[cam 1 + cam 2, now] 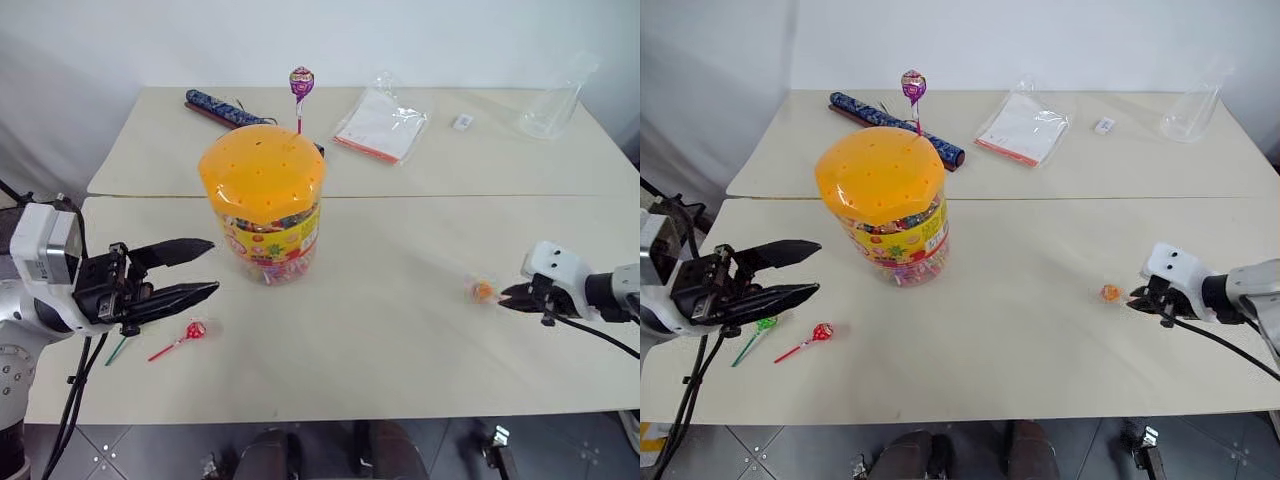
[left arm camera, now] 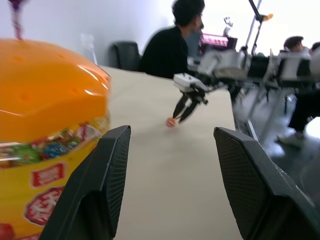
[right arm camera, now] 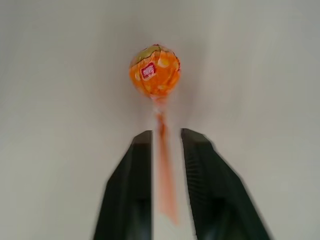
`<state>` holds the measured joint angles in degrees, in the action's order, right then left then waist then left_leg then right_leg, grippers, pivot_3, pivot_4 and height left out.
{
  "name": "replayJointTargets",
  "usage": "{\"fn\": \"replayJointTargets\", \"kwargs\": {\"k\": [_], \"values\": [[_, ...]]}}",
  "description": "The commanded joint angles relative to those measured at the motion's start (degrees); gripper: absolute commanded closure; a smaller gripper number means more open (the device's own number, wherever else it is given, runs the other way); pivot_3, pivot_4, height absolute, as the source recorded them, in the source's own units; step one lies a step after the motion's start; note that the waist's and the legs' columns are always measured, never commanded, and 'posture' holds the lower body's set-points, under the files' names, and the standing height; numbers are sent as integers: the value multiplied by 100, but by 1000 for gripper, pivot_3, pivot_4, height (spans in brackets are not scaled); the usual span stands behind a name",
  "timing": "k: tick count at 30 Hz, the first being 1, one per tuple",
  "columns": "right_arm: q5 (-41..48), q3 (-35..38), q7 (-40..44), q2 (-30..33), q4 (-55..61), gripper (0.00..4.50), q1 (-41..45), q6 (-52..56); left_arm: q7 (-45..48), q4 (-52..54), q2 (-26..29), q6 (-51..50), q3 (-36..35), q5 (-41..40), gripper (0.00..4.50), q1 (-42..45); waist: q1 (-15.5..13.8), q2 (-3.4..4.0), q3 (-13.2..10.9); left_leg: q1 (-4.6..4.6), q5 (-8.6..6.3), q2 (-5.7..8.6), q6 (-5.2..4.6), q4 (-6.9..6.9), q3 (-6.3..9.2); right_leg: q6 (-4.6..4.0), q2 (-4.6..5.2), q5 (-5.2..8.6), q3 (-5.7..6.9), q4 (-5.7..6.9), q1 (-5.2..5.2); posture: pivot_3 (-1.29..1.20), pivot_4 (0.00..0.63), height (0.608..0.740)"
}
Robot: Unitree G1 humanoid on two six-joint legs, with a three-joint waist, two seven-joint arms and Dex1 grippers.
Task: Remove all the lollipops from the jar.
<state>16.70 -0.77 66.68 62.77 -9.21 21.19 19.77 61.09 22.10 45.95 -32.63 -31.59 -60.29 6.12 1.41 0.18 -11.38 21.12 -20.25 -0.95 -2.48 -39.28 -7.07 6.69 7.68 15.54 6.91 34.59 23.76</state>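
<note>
Orange-lidded jar (image 1: 263,205) upright mid-table, purple lollipop (image 1: 301,82) standing vertical in it; left gripper (image 1: 200,268) parted, empty; right gripper (image 3: 164,137) slightly parted astride orange lollipop (image 3: 155,70) stick, head pointing away

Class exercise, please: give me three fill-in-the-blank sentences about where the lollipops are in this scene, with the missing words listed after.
1. The lollipop standing in the jar's lid has a ____ head.
2. The lollipop lying between the right gripper's open fingers is ____.
3. The red lollipop lies on the ____ near the left gripper.

Missing words: purple; orange; table
</note>
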Motion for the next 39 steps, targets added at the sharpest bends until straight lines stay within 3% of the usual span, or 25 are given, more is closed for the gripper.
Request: {"fn": "replayJointTargets", "kwargs": {"k": [1, 5, 7, 12, 17, 24, 31, 37, 39], "values": [[1217, 746, 198, -562, 575, 2856, 731, 360, -500, -134, -213, 23, -552, -426, 1693, 1, 39, 2, -1, 0, 0, -2, 0, 0, -1, 0, -4, 0, 3, 2, 1, 0, 150, 740], [1826, 848, 189, -1033, 893, 2856, 1409, 918, -870, -369, -404, 49, -837, -607, 1693, 18, 7, 4, -2, -2, 1, -8, 2, -4, 12, -2, -7, 0, 10, 22, 5, 0, 150, 740], [1991, 549, -190, -1705, 891, 2856, 2312, 1274, -1056, -584, -550, 173, -974, -580, 1693, 54, 2, -5, 3, 3, 0, -7, 2, -7, 22, -2, -2, 0, 9, 20, 2, 0, 150, 740], [1625, 45, -1193, -3218, 156, 2856, 3861, 1718, -1261, -578, -768, 304, -928, -511, 1693, 128, 21, -9, 5, 13, -5, -8, 5, -34, 20, -4, 0, -1, 5, 49, 12, 0, 150, 740], [1363, -63, -1674, -4163, -574, 2856, 4594, 1556, -1358, -410, -851, 329, -864, -559, 1693, 79, 8, -13, 7, 37, -13, 6, 2, -33, 42, -5, 7, -1, 17, 71, 34, 0, 150, 740], [1150, 2, -1992, -4718, -1106, 2856, 4940, 1471, -1445, -232, -960, 375, -796, -574, 1693, 59, 47, -17, 10, 47, -19, 11, -9, -36, 28, -4, 7, -1, 31, 92, 56, 0, 150, 740], [1117, 67, -1996, -4969, -1176, 4486, 5012, 1340, -1481, -221, -948, 410, -720, -612, 1693, 183, 70, -17, 10, 47, -15, 0, -2, -48, 12, -4, -3, -1, 17, 94, 61, 0, 150, 740], [1145, 232, -1949, -5017, -1154, 4486, 4968, 1097, -1477, -238, -946, 404, -727, -664, 1693, 270, 114, -17, 10, 47, -15, 0, -1, -39, 7, -4, -5, -1, 12, 98, 71, 0, 150, 740], [1569, 781, -1745, -5144, -1074, 4486, 4930, 474, -1396, -187, -915, 366, -676, -704, 1693, 286, 136, -17, 9, 47, -15, 0, -1, -39, 7, -4, -5, -1, 12, 97, 71, 0, 150, 740]]}}
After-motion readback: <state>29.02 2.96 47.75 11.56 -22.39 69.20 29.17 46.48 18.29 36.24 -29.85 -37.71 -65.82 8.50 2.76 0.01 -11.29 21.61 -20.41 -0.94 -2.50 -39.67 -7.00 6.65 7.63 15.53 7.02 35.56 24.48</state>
